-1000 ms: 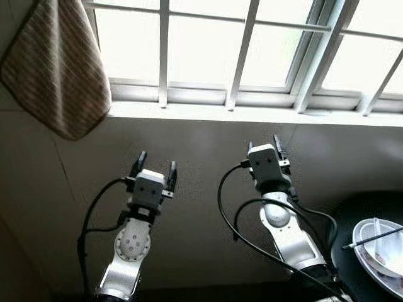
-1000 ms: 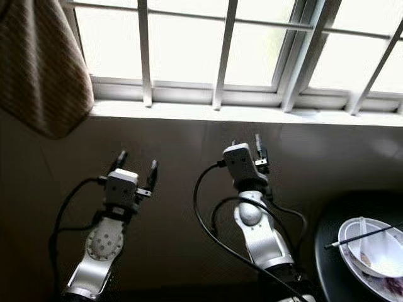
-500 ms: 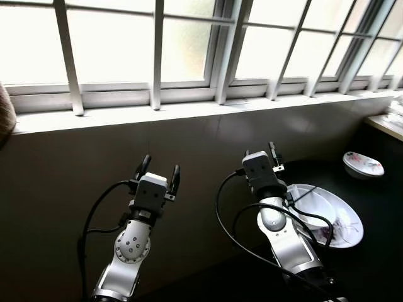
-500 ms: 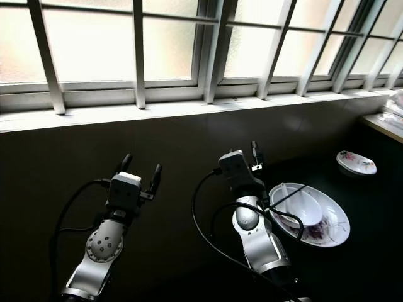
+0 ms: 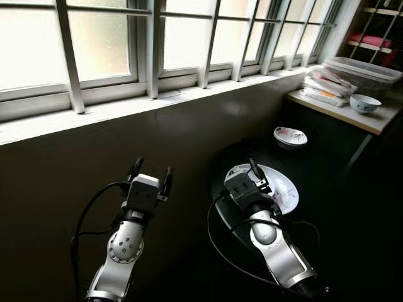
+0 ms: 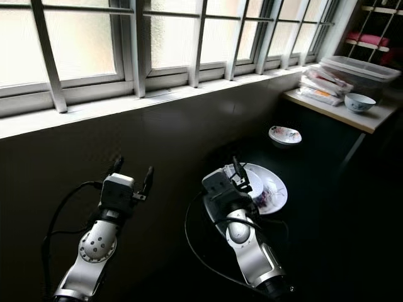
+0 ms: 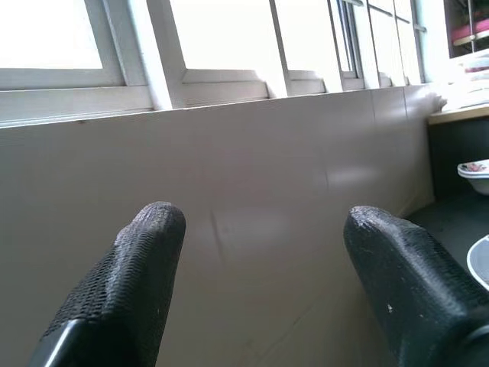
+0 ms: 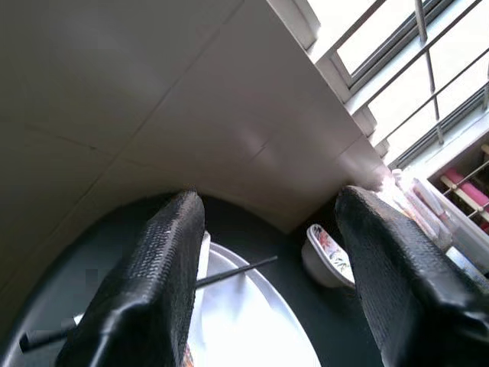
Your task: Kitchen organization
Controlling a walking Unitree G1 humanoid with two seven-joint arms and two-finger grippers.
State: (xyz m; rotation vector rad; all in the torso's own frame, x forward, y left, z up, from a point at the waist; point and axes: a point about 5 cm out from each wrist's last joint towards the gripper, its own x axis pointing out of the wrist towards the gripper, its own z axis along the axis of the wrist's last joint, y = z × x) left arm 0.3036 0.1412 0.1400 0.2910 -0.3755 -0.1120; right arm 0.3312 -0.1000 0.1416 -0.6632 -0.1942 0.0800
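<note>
Both arms are raised in front of me. My left gripper [image 5: 151, 171] stands open and empty before the dark tiled wall [image 7: 290, 206]. Open too, with nothing held, my right gripper [image 5: 249, 171] hovers over the near rim of a large white floral plate [image 5: 286, 184] on a round black table [image 5: 334, 207]. In the right wrist view a black chopstick [image 8: 229, 272] lies across that plate [image 8: 252, 321] between the fingers. A small floral bowl [image 5: 290, 135] sits farther back on the table.
A long barred window [image 5: 101, 44] with a white sill runs above the wall. At the far right a pale counter [image 5: 343, 110] carries a blue-and-white bowl [image 5: 365, 103], clear lidded containers [image 5: 356, 68] and packets. Red items sit on a shelf [image 5: 378, 39] behind.
The whole picture has swung right: the hanging towel has left the picture, and the small bowl and counter have come in. Both arms keep their raised pose, fingers still apart.
</note>
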